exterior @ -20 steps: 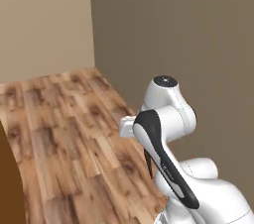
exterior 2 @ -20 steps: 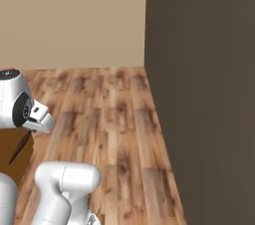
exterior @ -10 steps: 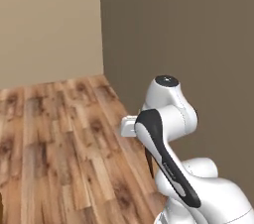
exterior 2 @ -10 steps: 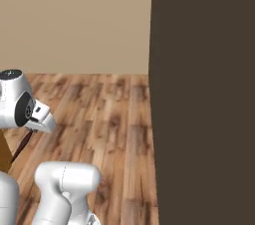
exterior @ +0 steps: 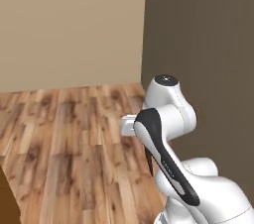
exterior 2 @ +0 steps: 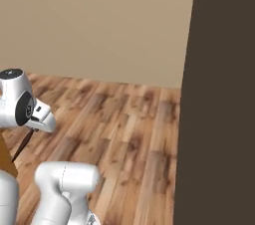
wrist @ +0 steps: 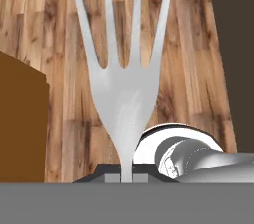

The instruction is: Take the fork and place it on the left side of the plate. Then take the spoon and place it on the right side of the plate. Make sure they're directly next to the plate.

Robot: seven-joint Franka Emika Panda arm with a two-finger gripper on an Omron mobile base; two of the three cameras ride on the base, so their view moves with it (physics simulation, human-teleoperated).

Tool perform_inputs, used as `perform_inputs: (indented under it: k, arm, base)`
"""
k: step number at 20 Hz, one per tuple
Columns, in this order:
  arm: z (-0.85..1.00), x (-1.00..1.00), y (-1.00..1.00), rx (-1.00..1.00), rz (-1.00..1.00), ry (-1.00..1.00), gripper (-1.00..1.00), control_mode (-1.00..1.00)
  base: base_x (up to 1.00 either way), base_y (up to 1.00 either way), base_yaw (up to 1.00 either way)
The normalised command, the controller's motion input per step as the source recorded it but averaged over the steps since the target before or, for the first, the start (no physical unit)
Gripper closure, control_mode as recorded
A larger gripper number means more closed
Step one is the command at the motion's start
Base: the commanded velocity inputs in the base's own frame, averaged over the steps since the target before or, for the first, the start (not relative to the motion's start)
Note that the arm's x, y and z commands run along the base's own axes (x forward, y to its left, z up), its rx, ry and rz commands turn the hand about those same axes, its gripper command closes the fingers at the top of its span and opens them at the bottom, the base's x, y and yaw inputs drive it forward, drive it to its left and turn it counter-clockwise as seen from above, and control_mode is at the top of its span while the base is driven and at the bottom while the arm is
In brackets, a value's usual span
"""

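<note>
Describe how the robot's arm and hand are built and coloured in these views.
The arm is glossy white with rounded, bulbous links, a curved black band along one link and a dark round cap on the top joint. In the right base view the same white links end in a pale tapered piece. The hand shows small dark finger tips. No cables are visible.

My fork (wrist: 124, 99) is pinched at its neck. Silver head with four tines points away from me, over wood floor (wrist: 193, 69).

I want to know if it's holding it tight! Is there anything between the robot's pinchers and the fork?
Nothing at all. In the hand view the fork rises straight out of the shut gripper, with wooden floor behind its prongs.
</note>
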Motion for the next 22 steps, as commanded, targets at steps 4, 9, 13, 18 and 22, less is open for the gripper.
perform_inputs:
  k: [4,9,13,18,22]
  arm:
    - [0.0,0.0,0.0,0.0,0.0,0.0,1.0,1.0]
    - [0.0,0.0,0.0,0.0,0.0,0.0,1.0,1.0]
    - [0.0,0.0,0.0,0.0,0.0,0.0,1.0,1.0]
    - [0.0,0.0,0.0,0.0,0.0,0.0,1.0,1.0]
    - [0.0,0.0,0.0,0.0,0.0,0.0,1.0,1.0]
  base:
    - [1.0,0.0,0.34]
    - [1.0,0.0,0.32]
    - [1.0,0.0,0.37]
    - [1.0,0.0,0.41]
    - [1.0,0.0,0.41]
